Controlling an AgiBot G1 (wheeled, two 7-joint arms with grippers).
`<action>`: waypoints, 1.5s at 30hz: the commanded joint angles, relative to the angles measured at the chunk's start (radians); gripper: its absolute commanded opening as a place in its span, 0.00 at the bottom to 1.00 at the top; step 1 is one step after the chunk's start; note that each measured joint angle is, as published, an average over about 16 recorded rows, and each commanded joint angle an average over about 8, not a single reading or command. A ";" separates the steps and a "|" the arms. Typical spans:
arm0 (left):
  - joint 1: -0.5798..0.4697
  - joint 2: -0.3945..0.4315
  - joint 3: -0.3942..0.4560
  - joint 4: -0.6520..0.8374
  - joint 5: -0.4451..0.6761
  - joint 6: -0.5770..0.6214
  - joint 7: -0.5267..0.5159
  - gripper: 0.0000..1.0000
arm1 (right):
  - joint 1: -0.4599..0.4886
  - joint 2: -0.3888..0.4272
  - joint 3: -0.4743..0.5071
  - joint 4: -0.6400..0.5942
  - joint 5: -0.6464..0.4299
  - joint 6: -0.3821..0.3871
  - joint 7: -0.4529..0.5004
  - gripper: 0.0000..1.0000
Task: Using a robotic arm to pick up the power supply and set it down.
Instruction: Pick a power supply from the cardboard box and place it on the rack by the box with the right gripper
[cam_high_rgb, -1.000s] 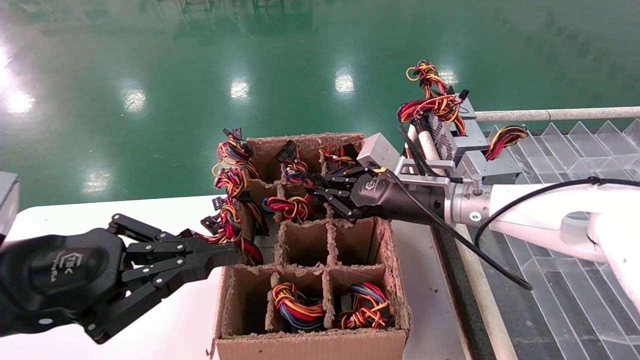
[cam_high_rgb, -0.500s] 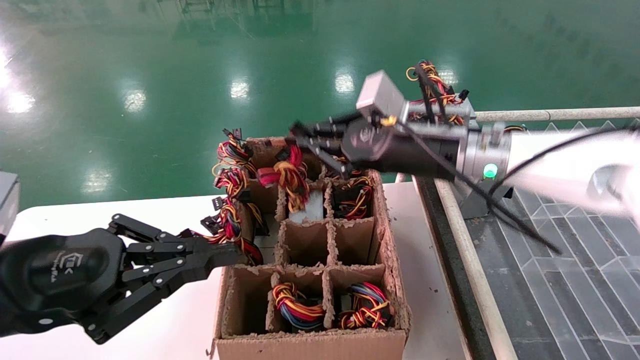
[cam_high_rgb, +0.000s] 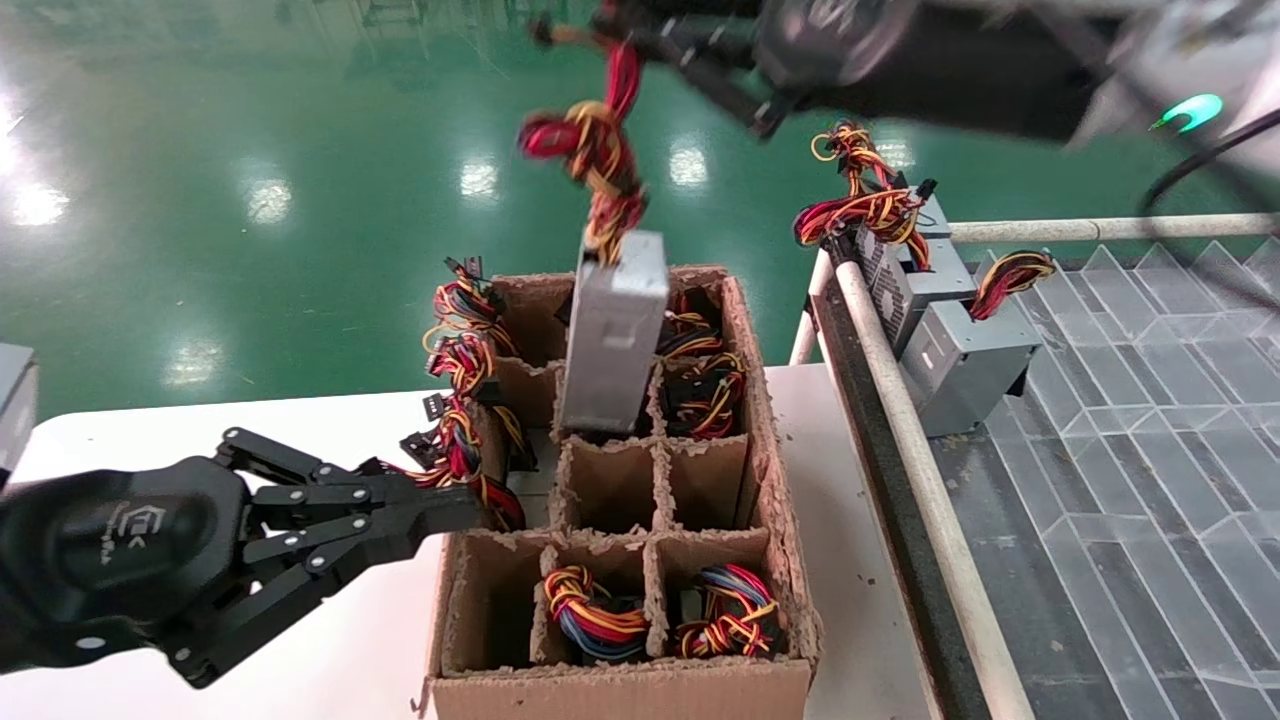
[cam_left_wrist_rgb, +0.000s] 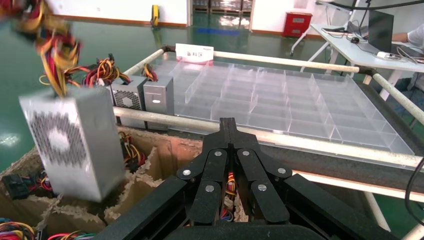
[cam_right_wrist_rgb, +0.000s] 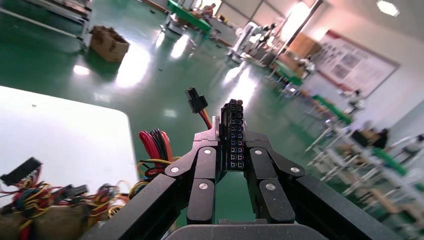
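The power supply (cam_high_rgb: 612, 330), a grey metal box, hangs tilted with its lower end clear above a back cell of the cardboard divider box (cam_high_rgb: 770, 480). Its red, yellow and black wire bundle (cam_high_rgb: 592, 150) runs up to my right gripper (cam_high_rgb: 630, 30) at the top of the head view. That gripper (cam_right_wrist_rgb: 227, 131) is shut on the wires' black multi-pin connector (cam_right_wrist_rgb: 234, 137). The vent face of the power supply (cam_left_wrist_rgb: 75, 145) shows in the left wrist view. My left gripper (cam_high_rgb: 470, 510) is shut and holds nothing; it hovers over the box's left edge, also seen in its own view as the left gripper (cam_left_wrist_rgb: 228, 124).
Other cells hold coiled wire bundles (cam_high_rgb: 595, 610), and more wires (cam_high_rgb: 460, 400) hang over the box's left wall. Three more grey supplies (cam_high_rgb: 960, 350) sit on the clear divider tray (cam_high_rgb: 1150, 430) at the right, behind a white rail (cam_high_rgb: 900, 410). The box stands on a white table (cam_high_rgb: 330, 640).
My right gripper has risen from box height to the top of the view, pulling the power supply by its wires fully up out of its cell. The left arm has not moved.
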 joint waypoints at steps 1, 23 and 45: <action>0.000 0.000 0.000 0.000 0.000 0.000 0.000 0.00 | 0.008 0.030 0.007 0.061 0.004 0.009 0.024 0.00; 0.000 0.000 0.000 0.000 0.000 0.000 0.000 0.00 | -0.226 0.551 0.164 0.861 0.098 0.161 0.460 0.00; 0.000 0.000 0.000 0.000 0.000 0.000 0.000 0.00 | -0.465 0.910 0.213 0.854 0.076 0.213 0.534 0.00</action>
